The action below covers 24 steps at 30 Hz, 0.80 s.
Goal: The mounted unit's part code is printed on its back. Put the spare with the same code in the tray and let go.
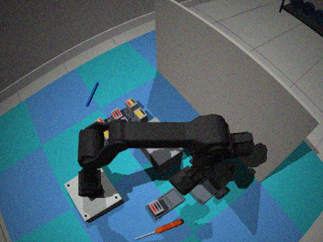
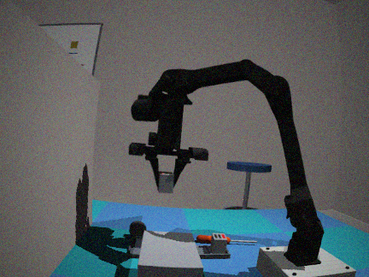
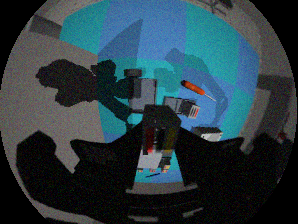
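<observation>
My gripper (image 2: pixel 166 185) (image 3: pixel 156 124) is shut on a small grey unit (image 2: pixel 166 179) (image 3: pixel 161 117) and holds it high above the table. Red and yellow bars show on the unit's dark side in the wrist view; no code is readable. A grey shallow tray (image 1: pixel 202 193) (image 3: pixel 145 95) lies below, partly hidden by the arm in the top view. Beside it a grey mount (image 1: pixel 174 199) (image 3: pixel 172 104) carries a unit with a red and white striped label (image 1: pixel 155 207) (image 2: pixel 219 236) (image 3: pixel 194 110). Several spare units (image 1: pixel 131 102) with coloured labels stand at the back.
A tall pale box (image 1: pixel 156 152) (image 2: pixel 170 252) stands between the spares and the mount. An orange screwdriver (image 1: pixel 170 225) (image 2: pixel 206 238) (image 3: pixel 193 87) lies near the mount. A blue pen (image 1: pixel 92 94) lies beyond the spares. A tall panel (image 1: pixel 224 86) borders one side.
</observation>
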Motion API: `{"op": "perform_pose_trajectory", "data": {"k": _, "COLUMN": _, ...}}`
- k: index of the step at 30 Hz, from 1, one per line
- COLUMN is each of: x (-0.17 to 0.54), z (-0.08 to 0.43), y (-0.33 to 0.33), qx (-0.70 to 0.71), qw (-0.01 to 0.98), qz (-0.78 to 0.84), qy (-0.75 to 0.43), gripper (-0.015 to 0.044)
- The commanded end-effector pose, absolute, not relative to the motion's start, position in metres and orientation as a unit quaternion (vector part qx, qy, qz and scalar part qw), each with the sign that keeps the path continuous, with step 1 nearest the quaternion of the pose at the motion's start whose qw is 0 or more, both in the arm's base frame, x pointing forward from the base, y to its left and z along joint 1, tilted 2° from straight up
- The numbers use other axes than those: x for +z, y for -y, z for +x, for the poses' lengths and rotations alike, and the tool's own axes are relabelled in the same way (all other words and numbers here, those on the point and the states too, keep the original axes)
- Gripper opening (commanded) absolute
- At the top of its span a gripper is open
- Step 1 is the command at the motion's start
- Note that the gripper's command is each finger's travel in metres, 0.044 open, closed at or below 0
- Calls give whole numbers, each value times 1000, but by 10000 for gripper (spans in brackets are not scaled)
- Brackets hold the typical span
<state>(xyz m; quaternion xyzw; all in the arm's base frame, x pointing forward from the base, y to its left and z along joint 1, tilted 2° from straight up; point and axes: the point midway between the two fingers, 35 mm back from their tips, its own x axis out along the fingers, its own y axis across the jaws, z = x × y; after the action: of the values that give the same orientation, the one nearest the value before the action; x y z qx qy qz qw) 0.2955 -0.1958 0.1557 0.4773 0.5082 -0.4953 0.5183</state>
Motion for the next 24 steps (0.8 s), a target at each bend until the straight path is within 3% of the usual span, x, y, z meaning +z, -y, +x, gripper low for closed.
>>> {"op": "perform_pose_trajectory", "data": {"k": 1, "x": 154, "z": 309, "y": 198, "qx": -497, "qw": 516, "qz": 478, "qy": -508, "gripper": 0}}
{"op": "perform_pose_trajectory", "data": {"k": 24, "x": 141, "z": 333, "y": 202, "qx": -498, "qw": 515, "qz": 479, "qy": -507, "gripper": 0}}
